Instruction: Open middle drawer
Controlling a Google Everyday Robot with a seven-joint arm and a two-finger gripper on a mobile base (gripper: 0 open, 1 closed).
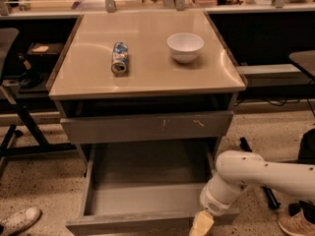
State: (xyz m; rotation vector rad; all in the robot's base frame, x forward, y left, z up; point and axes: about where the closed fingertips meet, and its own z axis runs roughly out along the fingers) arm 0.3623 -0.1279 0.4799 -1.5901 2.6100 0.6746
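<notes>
while the middle drawer (147, 203) stands pulled out, grey floor showing, the claw (201, 224) sits at its front, grip unclear.

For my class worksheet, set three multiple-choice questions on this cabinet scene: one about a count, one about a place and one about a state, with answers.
1. How many things lie on the cabinet top?
A) one B) four C) two
2. Where is the robot's hand?
A) on the cabinet top B) low, at the front right corner of the middle drawer C) behind the cabinet
3. The middle drawer is:
A) pulled out B) shut flush C) lying on the floor

Answers:
1 C: only a can and a bowl are there.
2 B: the hand sits by that drawer's front edge.
3 A: its bare inside shows.
</notes>
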